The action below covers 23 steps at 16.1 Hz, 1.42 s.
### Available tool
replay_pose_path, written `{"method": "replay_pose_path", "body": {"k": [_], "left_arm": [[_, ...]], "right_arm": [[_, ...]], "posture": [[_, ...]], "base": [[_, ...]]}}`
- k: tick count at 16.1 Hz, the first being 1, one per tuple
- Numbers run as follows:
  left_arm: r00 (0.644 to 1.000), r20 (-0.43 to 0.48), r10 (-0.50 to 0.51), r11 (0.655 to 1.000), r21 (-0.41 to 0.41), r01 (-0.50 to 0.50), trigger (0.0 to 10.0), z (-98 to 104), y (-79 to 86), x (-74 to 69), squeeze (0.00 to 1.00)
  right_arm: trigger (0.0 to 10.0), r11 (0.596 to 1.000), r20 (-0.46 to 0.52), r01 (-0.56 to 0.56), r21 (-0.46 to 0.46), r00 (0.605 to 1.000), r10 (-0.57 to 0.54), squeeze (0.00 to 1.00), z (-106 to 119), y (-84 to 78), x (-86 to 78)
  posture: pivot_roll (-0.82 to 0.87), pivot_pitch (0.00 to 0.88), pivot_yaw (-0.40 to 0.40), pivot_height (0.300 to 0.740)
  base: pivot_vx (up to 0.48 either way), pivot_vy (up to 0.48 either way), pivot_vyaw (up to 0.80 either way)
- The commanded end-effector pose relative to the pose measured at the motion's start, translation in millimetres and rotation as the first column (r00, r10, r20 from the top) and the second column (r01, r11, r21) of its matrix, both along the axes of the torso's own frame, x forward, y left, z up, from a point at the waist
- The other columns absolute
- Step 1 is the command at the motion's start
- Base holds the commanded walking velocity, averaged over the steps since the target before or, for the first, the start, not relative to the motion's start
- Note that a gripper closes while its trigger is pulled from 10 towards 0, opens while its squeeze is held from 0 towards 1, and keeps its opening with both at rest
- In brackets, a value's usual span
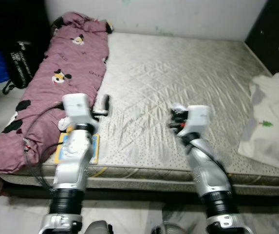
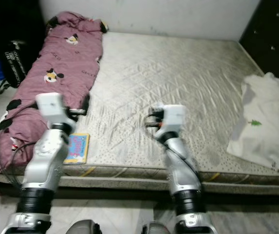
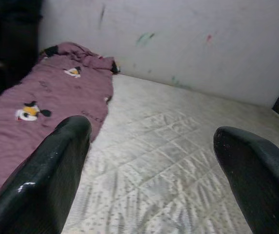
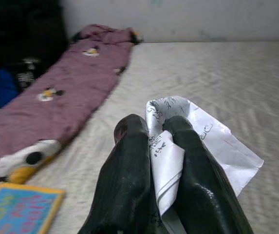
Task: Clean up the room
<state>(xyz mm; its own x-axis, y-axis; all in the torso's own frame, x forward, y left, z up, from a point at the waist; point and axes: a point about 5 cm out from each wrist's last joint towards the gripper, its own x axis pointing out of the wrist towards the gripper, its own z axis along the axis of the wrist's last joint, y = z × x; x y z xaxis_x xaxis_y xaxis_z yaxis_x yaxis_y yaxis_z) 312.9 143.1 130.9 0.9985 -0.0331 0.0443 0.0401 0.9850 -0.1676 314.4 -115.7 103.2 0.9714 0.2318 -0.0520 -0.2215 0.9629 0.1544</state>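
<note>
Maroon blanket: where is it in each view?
Left eye view: maroon blanket along the mattress's left edge.
Right eye view: blanket at same place.
Left wrist view: blanket beyond the open left gripper.
Right wrist view: blanket beside the right gripper's clamped paper.
Shared landmark: mattress.

The wide grey mattress (image 1: 178, 92) wears a quilted cloth cover with a faint sheen, stitched in diamonds and creased in places. Along its left side lies a soft matt maroon cotton-like blanket (image 1: 66, 73) printed with cartoon mice, rumpled into folds. A white cloth garment (image 1: 270, 122) with a small green print is limp and matt at the mattress's right edge. The flat blue and yellow book (image 2: 77, 147) has a smooth, slightly glossy card cover. The right gripper (image 4: 156, 141), its black fingers (image 4: 124, 180) of smooth, glossy plastic, pinches a crinkled white printed paper (image 4: 217, 141). The silver arms look like brushed metal.
</note>
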Motion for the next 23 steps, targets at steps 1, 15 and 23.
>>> {"method": "replay_pose_path", "body": {"k": [1,15,23], "left_arm": [[0.999,0.008,-0.048,0.999,-0.01,0.048,10.0,1.8,-10.9,0.0,0.0],[0.998,0.021,-0.061,0.997,-0.038,0.062,10.0,3.4,-12.4,-0.1,0.0],[0.999,0.018,-0.036,0.998,-0.048,0.037,10.0,4.5,-11.8,3.0,0.0]], "right_arm": [[10.0,0.999,0.0,0.035,-0.009,0.999,-0.035,0.0,0.3,-13.2,0.5],[10.0,0.999,0.002,0.033,-0.01,0.999,-0.033,0.0,0.4,-13.2,2.7],[10.0,0.999,-0.005,0.037,-0.007,0.999,-0.037,0.0,-1.0,-13.3,3.1]], "posture": [[-0.01,0.0,-0.017,0.74],[-0.01,0.0,-0.015,0.74],[-0.01,0.0,-0.011,0.74]], "base": [[0.0,0.0,-0.8],[0.191,0.0,-0.13],[0.0,0.158,-0.35]]}}
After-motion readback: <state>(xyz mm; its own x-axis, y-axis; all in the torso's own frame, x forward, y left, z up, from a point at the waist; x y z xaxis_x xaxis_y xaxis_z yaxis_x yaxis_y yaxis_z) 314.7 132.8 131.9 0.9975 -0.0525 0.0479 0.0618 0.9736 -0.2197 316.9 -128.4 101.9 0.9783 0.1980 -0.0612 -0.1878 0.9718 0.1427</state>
